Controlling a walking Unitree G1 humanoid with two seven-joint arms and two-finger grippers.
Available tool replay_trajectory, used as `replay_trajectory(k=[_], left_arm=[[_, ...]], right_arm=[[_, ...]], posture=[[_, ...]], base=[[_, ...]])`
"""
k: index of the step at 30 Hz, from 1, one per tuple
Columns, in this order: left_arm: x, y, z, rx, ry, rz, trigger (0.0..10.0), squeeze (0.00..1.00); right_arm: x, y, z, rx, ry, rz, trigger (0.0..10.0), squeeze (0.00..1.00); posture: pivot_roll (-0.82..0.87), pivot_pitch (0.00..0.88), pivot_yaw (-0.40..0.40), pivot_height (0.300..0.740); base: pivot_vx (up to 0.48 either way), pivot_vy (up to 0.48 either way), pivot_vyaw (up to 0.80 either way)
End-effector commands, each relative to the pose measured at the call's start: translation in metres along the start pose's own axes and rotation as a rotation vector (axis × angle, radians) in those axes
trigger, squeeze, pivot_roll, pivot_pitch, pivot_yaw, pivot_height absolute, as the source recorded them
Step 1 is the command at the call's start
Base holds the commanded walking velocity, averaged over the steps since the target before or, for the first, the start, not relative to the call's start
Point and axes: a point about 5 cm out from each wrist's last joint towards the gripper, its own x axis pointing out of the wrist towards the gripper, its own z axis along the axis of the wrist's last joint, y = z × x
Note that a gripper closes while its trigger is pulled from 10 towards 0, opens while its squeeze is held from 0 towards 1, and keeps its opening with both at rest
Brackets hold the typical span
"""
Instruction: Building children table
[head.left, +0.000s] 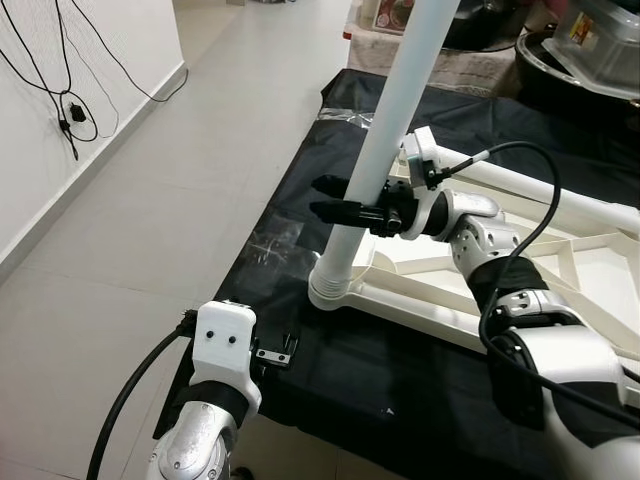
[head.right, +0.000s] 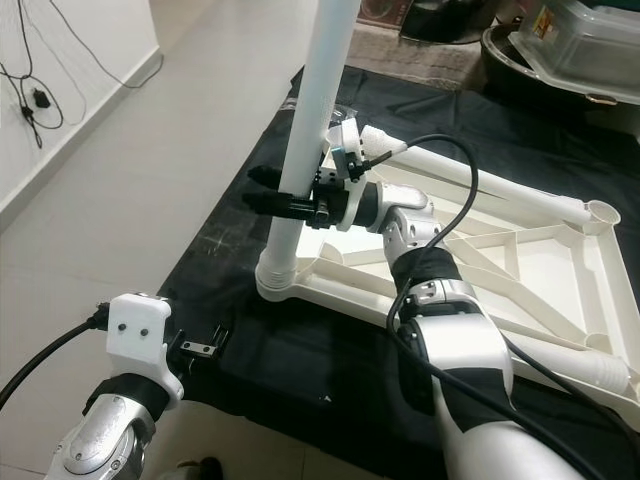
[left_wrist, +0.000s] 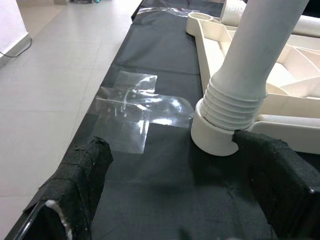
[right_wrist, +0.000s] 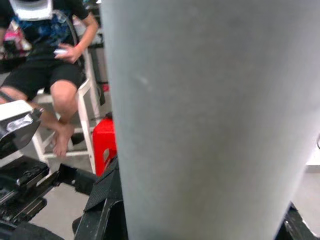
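Currently the white table leg (head.right: 305, 140) stands near upright, its long axis rising from a ribbed collar seated in the corner socket of the overturned table frame (head.right: 520, 265). Both parts are smooth white plastic, lying on a black cloth (head.left: 290, 250). The right gripper (head.right: 285, 190) is clamped around the leg's lower shaft. The left gripper (head.right: 200, 347), fingers spread wide, hovers just beside the socket.
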Motion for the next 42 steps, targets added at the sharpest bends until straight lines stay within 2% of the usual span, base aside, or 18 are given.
replay_trajectory(k=[1,15,16,22,30,36,37,39,40,41,42], left_arm=[[-0.002,-0.002,-0.002,-0.005,0.018,-0.009,10.0,0.0],[-0.002,-0.002,-0.001,-0.005,0.015,-0.002,10.0,0.0],[-0.001,-0.003,-0.001,-0.006,0.014,0.0,10.0,0.0],[-0.001,-0.002,-0.001,-0.006,0.011,0.003,10.0,0.0],[0.002,-0.001,-0.001,-0.001,0.006,0.001,10.0,0.0],[0.003,0.0,-0.001,0.002,0.005,-0.001,10.0,0.0],[0.004,0.0,-0.001,0.004,0.003,-0.003,10.0,0.0],[0.004,0.0,-0.001,0.004,0.003,-0.003,10.0,0.0],[0.005,0.001,-0.001,0.005,0.002,-0.003,10.0,0.0],[0.005,0.001,-0.001,0.005,0.002,-0.003,10.0,0.0],[0.007,0.002,-0.002,0.007,0.0,-0.005,10.0,0.0]], right_arm=[[0.003,0.011,-0.034,0.089,0.13,0.046,10.0,0.0],[0.017,0.015,-0.046,0.094,0.191,0.07,10.0,0.0],[0.021,0.014,-0.048,0.109,0.191,0.027,10.0,0.0],[0.025,0.013,-0.054,0.142,0.187,-0.034,10.0,0.0],[0.022,0.017,-0.057,0.127,0.158,-0.099,10.0,0.0],[0.021,0.015,-0.053,0.086,0.131,-0.228,10.0,0.0],[0.021,0.014,-0.053,0.09,0.12,-0.304,10.0,0.0],[0.021,0.014,-0.053,0.09,0.12,-0.304,10.0,0.0],[0.02,0.012,-0.053,0.095,0.122,-0.401,10.0,0.0],[0.02,0.012,-0.053,0.095,0.122,-0.401,10.0,0.0],[0.02,0.012,-0.053,0.084,0.127,-0.493,10.0,0.0]], posture=[[0.14,0.224,-0.113,0.74],[0.13,0.226,-0.118,0.74],[0.13,0.225,-0.121,0.74],[0.13,0.223,-0.121,0.74],[0.13,0.21,-0.116,0.74],[0.13,0.2,-0.109,0.74],[0.12,0.194,-0.105,0.74],[0.12,0.194,-0.105,0.74],[0.12,0.192,-0.103,0.74],[0.12,0.192,-0.103,0.74],[0.11,0.188,-0.1,0.74]], base=[[0.0,0.0,0.0],[0.0,0.0,0.0],[0.0,0.0,0.0],[0.0,0.0,0.0],[0.0,0.0,0.0],[0.0,0.0,0.0],[0.0,0.0,0.0],[0.0,0.0,0.0],[0.0,0.0,0.0],[0.0,0.0,0.0],[0.0,0.0,0.0]])
